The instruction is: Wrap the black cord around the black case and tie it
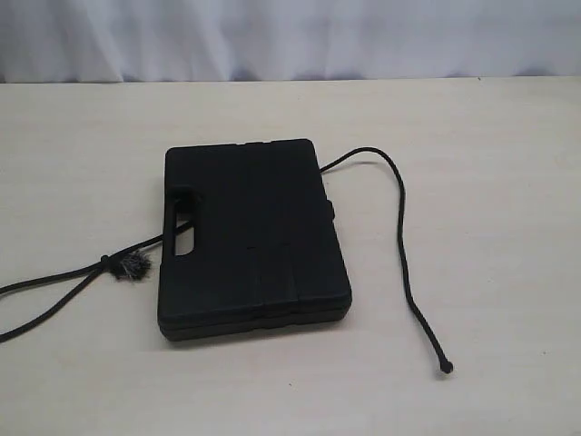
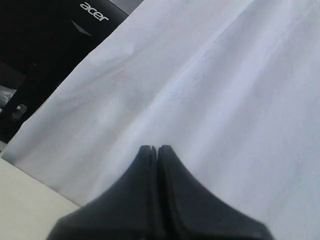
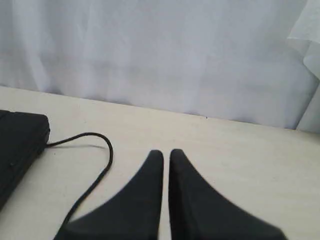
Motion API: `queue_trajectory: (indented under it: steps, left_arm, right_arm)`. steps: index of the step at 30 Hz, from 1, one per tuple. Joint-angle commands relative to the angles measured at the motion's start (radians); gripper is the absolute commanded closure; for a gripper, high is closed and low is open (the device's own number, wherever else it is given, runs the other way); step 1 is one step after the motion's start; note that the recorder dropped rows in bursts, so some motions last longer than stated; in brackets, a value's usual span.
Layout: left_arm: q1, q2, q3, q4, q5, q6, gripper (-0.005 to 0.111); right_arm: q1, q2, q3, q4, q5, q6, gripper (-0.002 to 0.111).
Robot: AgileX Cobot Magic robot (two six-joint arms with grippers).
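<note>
The black case (image 1: 254,236) lies flat in the middle of the table, its slot handle (image 1: 182,232) toward the left. The black cord (image 1: 402,236) comes out from under the case's right side, arcs away and runs down to its knobbed tip (image 1: 445,368). On the left, its knot with the frayed grey tuft (image 1: 132,265) lies beside the handle, and two strands run off the left edge. Neither gripper shows in the exterior view. My left gripper (image 2: 154,148) is shut, empty, facing white cloth. My right gripper (image 3: 166,152) is shut and empty above the table, right of the cord (image 3: 102,167) and the case (image 3: 20,145).
A white curtain (image 1: 290,36) hangs along the table's far edge. The pale tabletop (image 1: 508,182) extends right of the cord. In the left wrist view a dark Acer monitor (image 2: 50,40) stands beyond the cloth.
</note>
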Motion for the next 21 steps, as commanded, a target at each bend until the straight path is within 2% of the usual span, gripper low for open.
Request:
queue_trajectory:
  steps: [1,5,9,11,12,14,17,21]
  left_arm:
    - [0.001,-0.003,0.001,-0.004,0.034,0.082,0.107]
    - [0.001,-0.003,0.001,0.072,0.138,0.185,0.107]
    - [0.001,-0.003,0.001,0.117,0.240,0.186,0.107]
    - [0.001,-0.003,0.001,0.117,0.259,0.186,0.107]
    - [0.001,-0.003,0.001,0.117,0.265,0.181,0.107]
    - [0.001,-0.003,0.001,0.117,0.259,0.153,0.107]
    - [0.001,-0.003,0.001,0.113,0.247,0.121,0.107]
    - [0.001,-0.003,0.001,0.106,0.252,0.121,0.107]
  right_arm:
    - [-0.007,-0.006,0.003,0.179,-0.079,0.089,0.104]
    - [-0.007,-0.006,0.003,0.382,-0.199,0.116,0.104]
    - [-0.007,-0.006,0.003,0.625,-0.371,0.165,0.104]
    - [-0.007,-0.006,0.003,0.737,-0.463,0.272,0.104]
    - [-0.007,-0.006,0.003,0.725,-0.499,0.331,0.104]
    - [-0.007,-0.006,-0.044,0.606,-0.607,0.532,0.104]
    - [-0.007,0.030,-0.170,0.195,-0.755,0.878,0.104]
    - [-0.007,0.251,-0.414,-0.275,-0.754,1.052,0.104]
